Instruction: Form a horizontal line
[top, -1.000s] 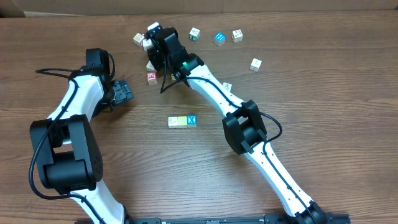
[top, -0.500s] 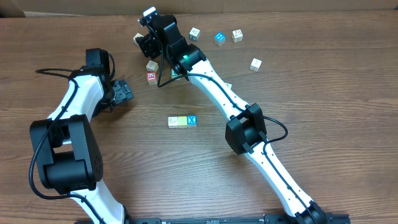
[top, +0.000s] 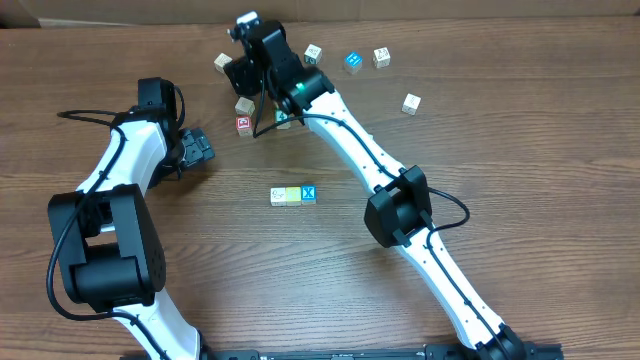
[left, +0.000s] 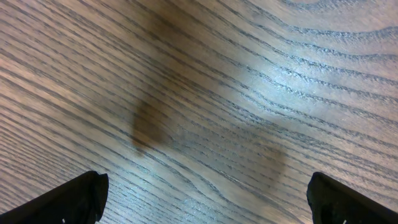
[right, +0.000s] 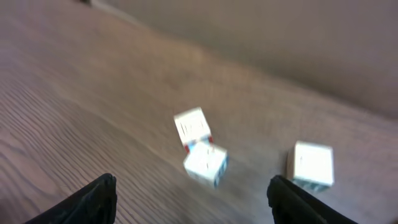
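Right jaws apart, cubes (right: 311, 165) beyond blurry

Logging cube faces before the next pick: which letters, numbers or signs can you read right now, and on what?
"X": white, on the blue cube at the right end of the three-cube row.
White cube and pale yellow cube in that row: marks too small to read.
Red-faced cube: mark too small to read.
Other loose cubes: too small overhead, blurred in the right wrist view.

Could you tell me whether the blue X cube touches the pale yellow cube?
Touching: overhead view shows the blue cube with white X flush against the pale yellow cube, no gap.
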